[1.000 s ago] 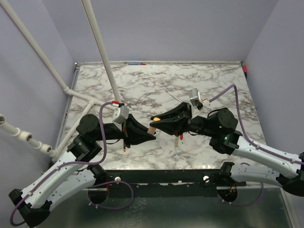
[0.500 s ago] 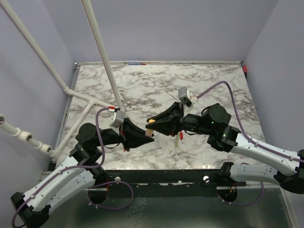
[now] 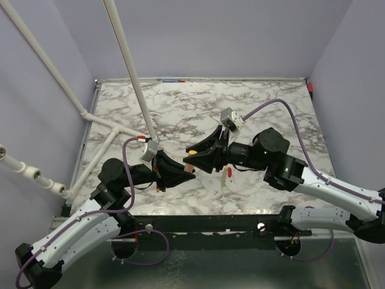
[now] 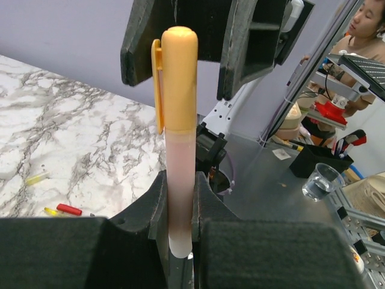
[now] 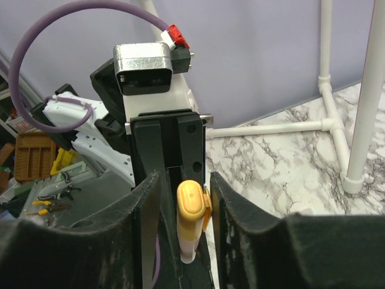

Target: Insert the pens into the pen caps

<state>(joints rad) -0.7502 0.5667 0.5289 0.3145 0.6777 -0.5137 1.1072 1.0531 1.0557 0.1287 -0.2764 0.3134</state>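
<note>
One pale pen [image 4: 179, 174] is clenched by its barrel in the left gripper [image 4: 180, 205] to brace it above the worktop [image 4: 72, 138], its tip wearing an orange cap [image 4: 178, 78], while the right gripper [image 5: 183, 192] straddles that cap with jaws released, apparently because seating looks done.

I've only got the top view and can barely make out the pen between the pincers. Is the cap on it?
Observer: Yes. The left wrist view shows the orange cap sitting over the end of the pale pen, whose barrel the left pincer grips.
Operator: Is my right pincer clamped on that cap?
Observer: No. In the right wrist view the right pincer stands open, with a gap on the left side of the cap only.
</note>
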